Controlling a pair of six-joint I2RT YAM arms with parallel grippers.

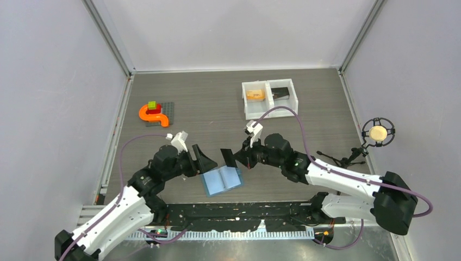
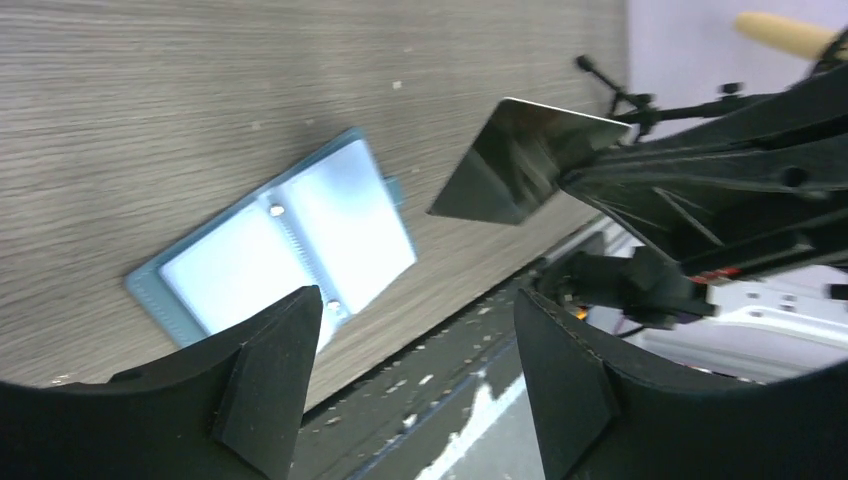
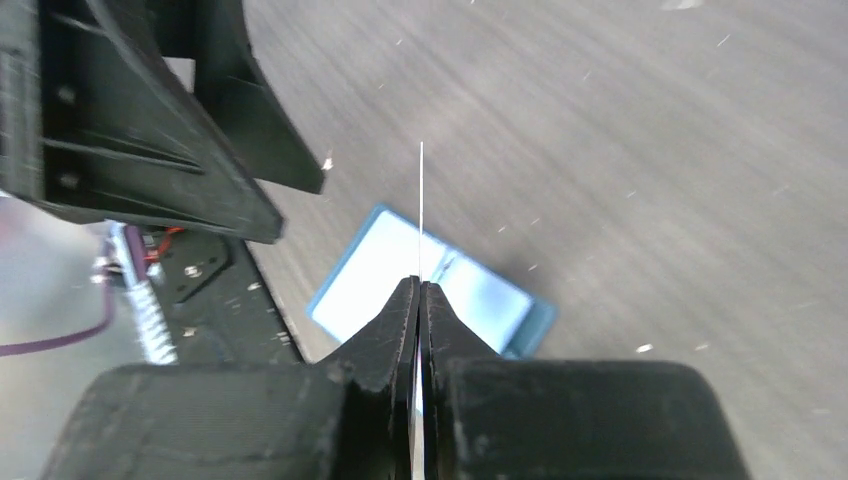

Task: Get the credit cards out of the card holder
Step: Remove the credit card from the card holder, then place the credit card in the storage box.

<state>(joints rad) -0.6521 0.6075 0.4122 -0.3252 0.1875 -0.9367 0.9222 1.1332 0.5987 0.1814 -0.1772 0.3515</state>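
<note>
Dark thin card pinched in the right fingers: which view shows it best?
Left wrist. The thin dark glossy rectangular card turns its broad face to that camera, with only one corner pinched by the right fingers. Right wrist sees it edge-on, as a thin pale line. Top external shows only a small dark shape.

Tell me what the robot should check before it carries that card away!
1. Right pincer shut on the card: ok.
2. Card lifted clear of the wallet: ok.
3. Left pincer open, holding nothing: ok.
4. Wallet lying open and flat: ok.
5. Wallet pockets empty: cannot tell, too much glare.
</note>
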